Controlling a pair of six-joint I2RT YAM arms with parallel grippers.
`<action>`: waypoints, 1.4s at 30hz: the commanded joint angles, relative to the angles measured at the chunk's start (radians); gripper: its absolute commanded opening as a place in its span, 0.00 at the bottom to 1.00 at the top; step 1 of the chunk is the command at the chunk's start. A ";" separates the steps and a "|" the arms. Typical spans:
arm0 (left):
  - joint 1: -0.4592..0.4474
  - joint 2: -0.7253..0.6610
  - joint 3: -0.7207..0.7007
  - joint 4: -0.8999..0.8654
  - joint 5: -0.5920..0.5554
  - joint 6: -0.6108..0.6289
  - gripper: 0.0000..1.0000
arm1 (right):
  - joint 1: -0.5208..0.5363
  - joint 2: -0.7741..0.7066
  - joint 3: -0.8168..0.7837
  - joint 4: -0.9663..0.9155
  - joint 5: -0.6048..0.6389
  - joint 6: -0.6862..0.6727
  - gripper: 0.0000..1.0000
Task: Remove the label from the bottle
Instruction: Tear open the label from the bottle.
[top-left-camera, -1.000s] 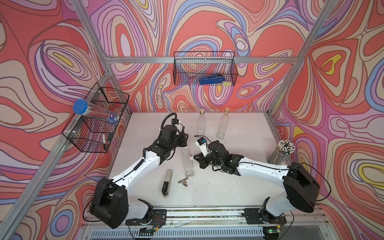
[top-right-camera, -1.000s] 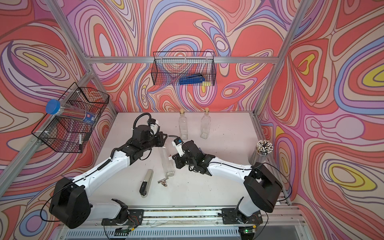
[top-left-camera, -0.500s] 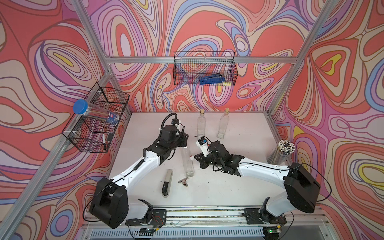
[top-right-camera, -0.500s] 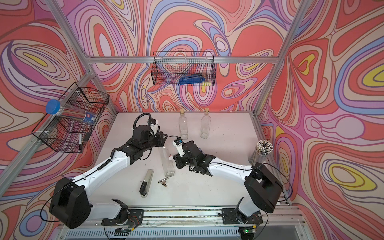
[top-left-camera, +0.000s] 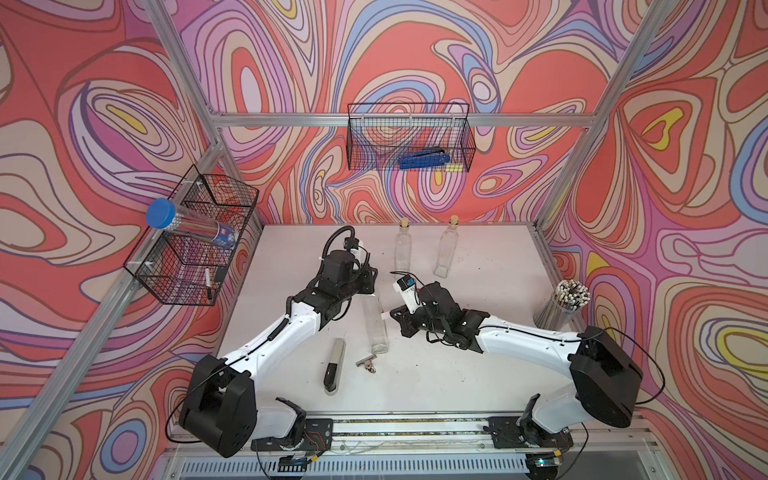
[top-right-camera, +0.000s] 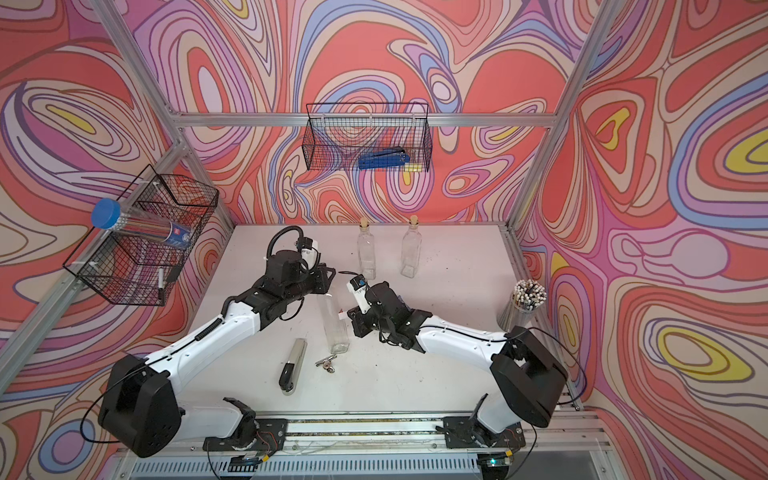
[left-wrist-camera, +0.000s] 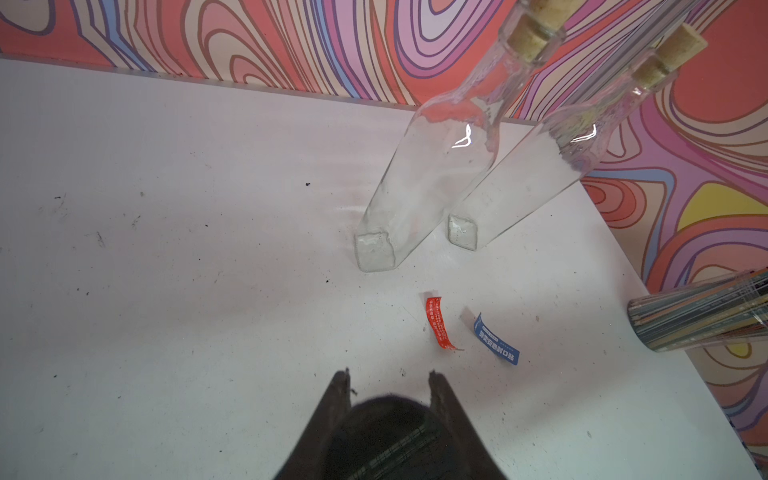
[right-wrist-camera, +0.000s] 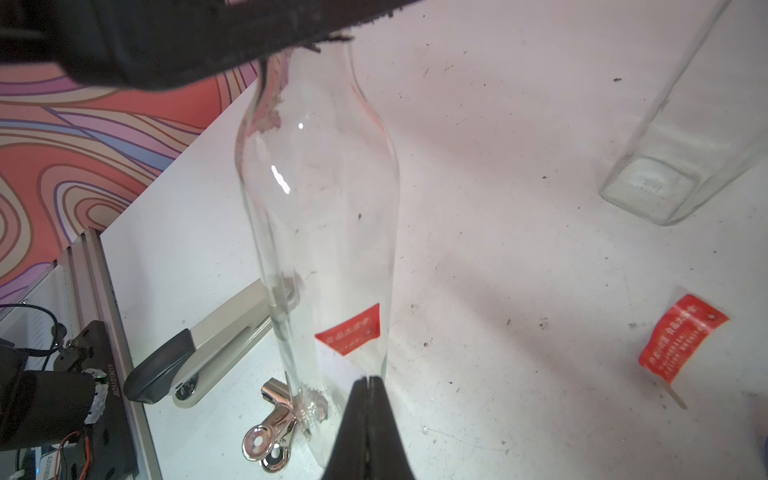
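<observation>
Hardly anything has moved over the last second. In both top views the arms, the bottle (top-left-camera: 376, 322) and the loose things on the worktop (top-left-camera: 478, 374) sit where they did. At most the right arm has crept a shade. I judge that the peel has stalled or is going very slowly, rather than coming away in one pull.

The bottle stands upright near the middle of the worktop. The left end effector (left-wrist-camera: 389, 376) is clamped on its neck from above, and the right wrist view shows one dark finger lying across the neck. The right end effector (right-wrist-camera: 368, 380) is beside the bottle, its jaws pressed fully together on what looks like the pale tail of the label (right-wrist-camera: 349, 328). The red part of the label lies flat on the glass, around the middle of the body, so it is not yet off.

A red strip (left-wrist-camera: 439, 322) and a blue strip (left-wrist-camera: 496, 340) lie curled on the worktop near two bare bottles (left-wrist-camera: 419, 187) at the back. They are likely labels already peeled from those.

Brace and pinch are both in place, so the work left is the pull itself. It probably calls for drawing the tail away from the glass at a shallow angle while the left holds firm. The thin tail could tear or slip out of the jaws.
</observation>
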 joint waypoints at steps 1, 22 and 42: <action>-0.001 -0.016 -0.022 -0.023 -0.025 0.064 0.00 | -0.010 -0.023 -0.010 -0.020 0.050 -0.012 0.00; 0.001 -0.017 -0.014 -0.028 -0.021 0.071 0.00 | -0.009 -0.019 -0.006 -0.038 0.077 -0.021 0.00; 0.000 -0.019 -0.015 -0.027 -0.017 0.076 0.00 | -0.009 -0.028 -0.005 -0.049 0.100 -0.024 0.00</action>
